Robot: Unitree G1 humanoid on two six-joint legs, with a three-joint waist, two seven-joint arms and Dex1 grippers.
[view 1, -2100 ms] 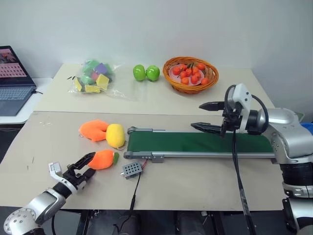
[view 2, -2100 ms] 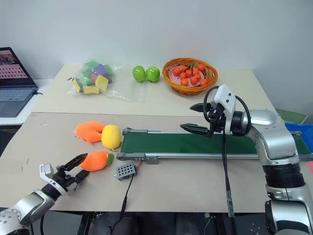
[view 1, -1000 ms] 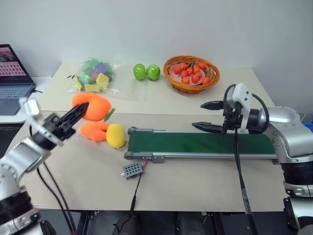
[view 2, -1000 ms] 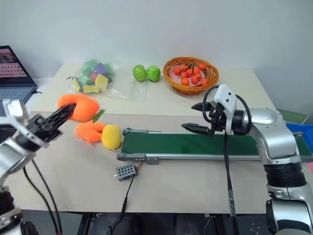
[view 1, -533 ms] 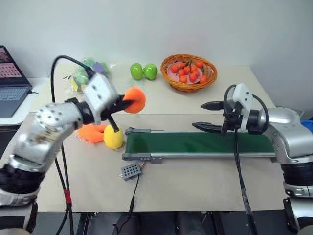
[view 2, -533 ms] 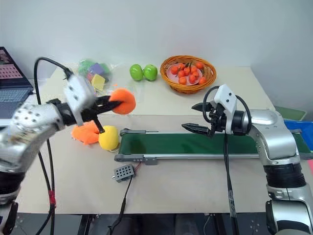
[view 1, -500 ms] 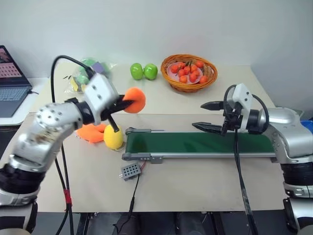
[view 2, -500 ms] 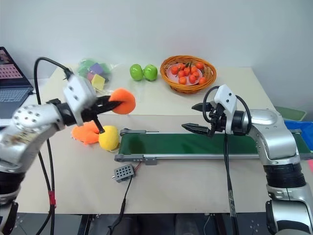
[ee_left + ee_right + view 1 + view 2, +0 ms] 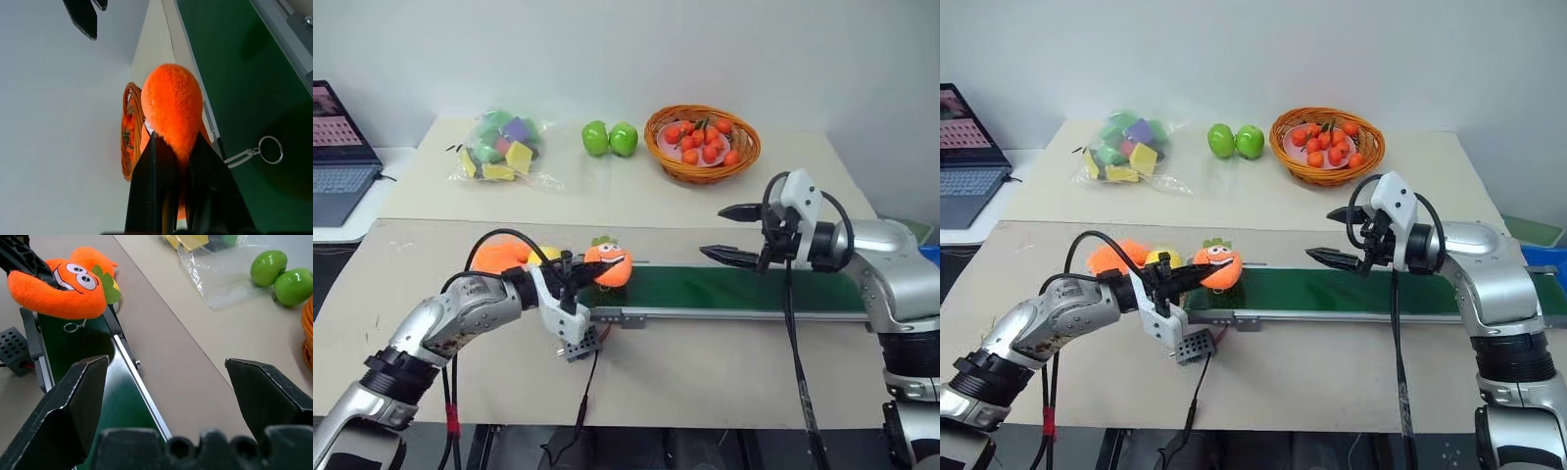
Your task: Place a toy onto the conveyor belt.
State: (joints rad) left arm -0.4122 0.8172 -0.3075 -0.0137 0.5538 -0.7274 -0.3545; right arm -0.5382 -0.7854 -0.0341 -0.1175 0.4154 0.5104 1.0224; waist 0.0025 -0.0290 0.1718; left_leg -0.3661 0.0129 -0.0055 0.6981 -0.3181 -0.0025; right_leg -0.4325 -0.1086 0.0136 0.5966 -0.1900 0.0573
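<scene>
Left gripper [image 9: 579,283] is clamped on the small orange plush toy with a green leaf tuft and smiling face [image 9: 607,264], holding it just above the near end of the long dark green conveyor belt in its grey metal frame [image 9: 734,291]. A keyring dangles from the toy. Step looks like carry-and-place, nearly done. Next move likely calls for lowering a little and letting the fingers part so the toy settles on the belt, not on the frame edge. Right gripper [image 9: 732,233] hangs over the belt further along, jaws wide apart, empty.
</scene>
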